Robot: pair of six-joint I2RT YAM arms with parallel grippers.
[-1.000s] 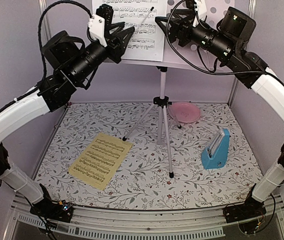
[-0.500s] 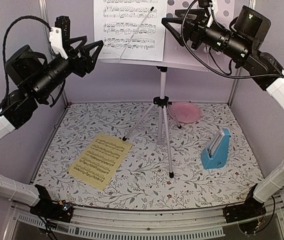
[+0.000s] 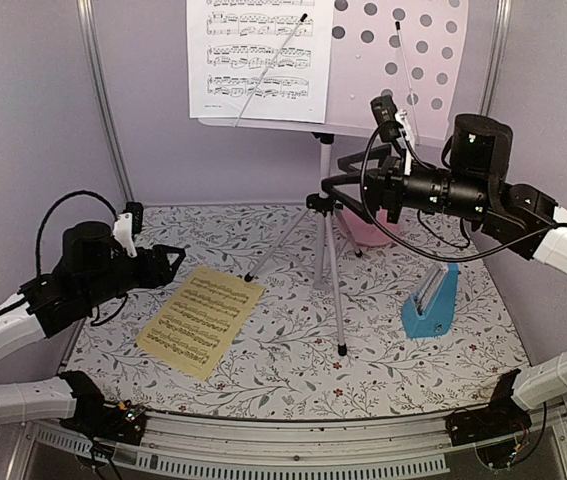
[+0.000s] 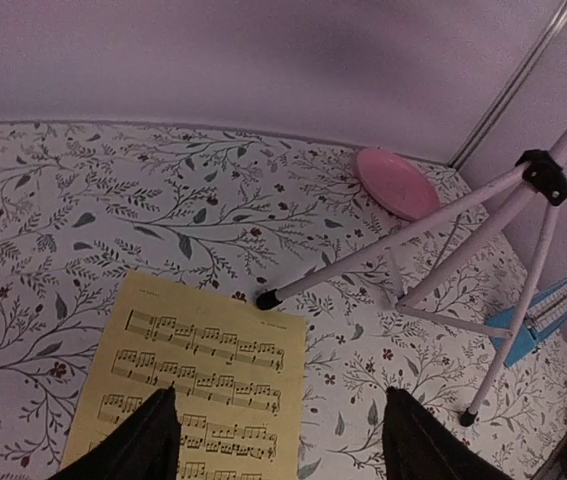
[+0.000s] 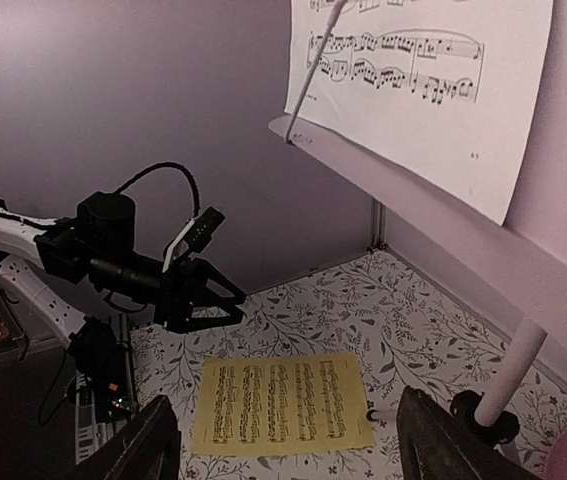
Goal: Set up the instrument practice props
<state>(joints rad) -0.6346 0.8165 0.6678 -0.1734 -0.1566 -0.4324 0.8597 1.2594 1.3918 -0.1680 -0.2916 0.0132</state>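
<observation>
The silver tripod music stand (image 3: 321,203) stands mid-table, its perforated pale desk (image 3: 403,60) high at the back. The white sheet (image 3: 258,55) rests on the desk's left half, under a thin retaining wire; it also shows in the right wrist view (image 5: 423,70). The yellow sheet (image 3: 201,318) lies flat on the table, front left. The blue metronome (image 3: 431,300) stands at the right. My left gripper (image 3: 168,262) is open and empty, low, just left of the yellow sheet (image 4: 188,390). My right gripper (image 3: 338,190) is open and empty, at mid height beside the stand's pole.
A pink round plate (image 3: 368,230) lies behind the stand, partly hidden by my right gripper, and shows in the left wrist view (image 4: 395,183). The tripod legs (image 4: 393,235) spread over the floral table cover. Purple walls close in the back and sides.
Both arms have come down from the stand's desk. The left arm dropped to low beside the yellow sheet; the right arm dropped to hub height. The white sheet stays on the desk.
</observation>
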